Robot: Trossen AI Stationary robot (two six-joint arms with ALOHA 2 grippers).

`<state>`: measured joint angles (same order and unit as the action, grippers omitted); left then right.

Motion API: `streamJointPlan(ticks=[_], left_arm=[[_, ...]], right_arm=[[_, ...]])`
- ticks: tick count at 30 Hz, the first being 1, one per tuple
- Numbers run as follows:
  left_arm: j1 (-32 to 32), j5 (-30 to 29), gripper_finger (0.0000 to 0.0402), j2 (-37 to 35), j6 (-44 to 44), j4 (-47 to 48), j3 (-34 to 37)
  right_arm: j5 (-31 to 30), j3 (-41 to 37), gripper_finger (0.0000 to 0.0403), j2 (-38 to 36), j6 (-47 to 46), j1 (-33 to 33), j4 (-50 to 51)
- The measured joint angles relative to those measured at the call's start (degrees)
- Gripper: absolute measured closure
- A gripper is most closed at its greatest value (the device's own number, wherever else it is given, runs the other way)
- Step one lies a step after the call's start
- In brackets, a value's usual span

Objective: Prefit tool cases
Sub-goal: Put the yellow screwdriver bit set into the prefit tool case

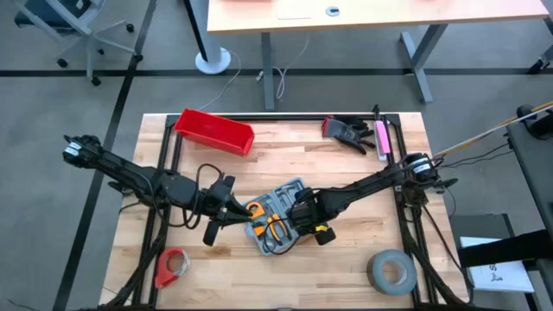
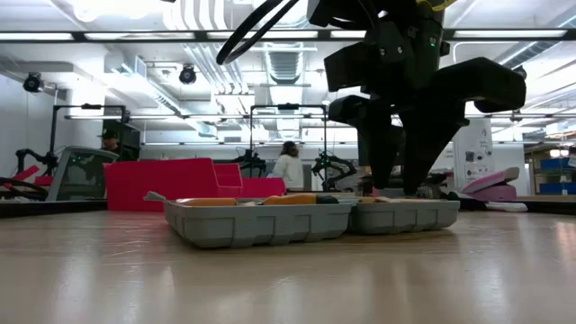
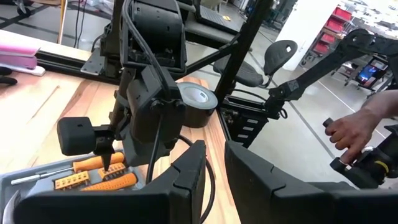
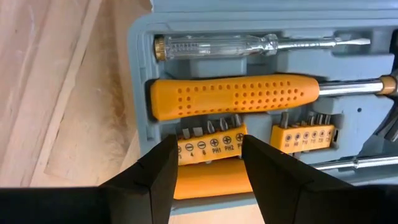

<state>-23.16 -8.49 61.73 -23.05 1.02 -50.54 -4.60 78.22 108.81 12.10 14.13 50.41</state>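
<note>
The grey-blue tool case (image 1: 285, 192) lies open on the middle of the wooden table, its two halves flat on the top (image 2: 270, 220). Its recesses hold a clear-handled screwdriver (image 4: 211, 45), an orange-handled screwdriver (image 4: 233, 96) and two orange bit holders (image 4: 211, 146). My right gripper (image 4: 208, 158) points straight down over the case, open, its fingertips above the left bit holder (image 2: 396, 184). My left gripper (image 3: 214, 165) hovers level beside the case's left side (image 1: 235, 212), with a narrow gap between its fingers and nothing in it. My right gripper comes from above with open fingers (image 4: 158, 168) standing over the left bit holder's row of bits (image 4: 217, 134). Whether the fingers touch the holder or the case cannot be told.
A red bin (image 1: 214, 131) lies at the far left, black gloves (image 1: 348, 132) and a pink tool (image 1: 381, 138) at the far right. A grey tape roll (image 1: 390, 270) sits near right, a red tape dispenser (image 1: 173, 266) near left. A person's hand (image 3: 351, 134) shows beyond the table.
</note>
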Motion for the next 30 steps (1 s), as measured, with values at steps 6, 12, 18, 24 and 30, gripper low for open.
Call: streamJointPlan(ticks=[6, 12, 18, 24, 30], left_arm=[[0.0, 0.0, 0.0335, 0.0, 0.0, 0.0, 0.0], [0.0, 0.0, 0.0335, 0.0, 0.0, 0.0, 0.0], [0.0, 0.0, 0.0335, 0.0, -0.1, 0.1, 0.0], [0.0, 0.0, 0.0335, 0.0, -0.2, 0.3, 0.0], [0.0, 0.0, 0.0335, 0.0, -0.7, 0.3, 0.0]], right_arm=[[0.0, 0.0, 0.0244, -0.1, 1.1, 0.2, 0.3], [0.1, -0.9, 0.0253, -0.1, 1.4, 0.2, -0.4], [0.8, -6.5, 0.0251, 1.5, 0.9, 0.1, -7.6], [-0.6, -5.0, 0.0253, 1.1, -0.8, 0.2, -5.8], [-1.1, -0.7, 0.0263, -0.8, -1.7, 0.1, -2.1]])
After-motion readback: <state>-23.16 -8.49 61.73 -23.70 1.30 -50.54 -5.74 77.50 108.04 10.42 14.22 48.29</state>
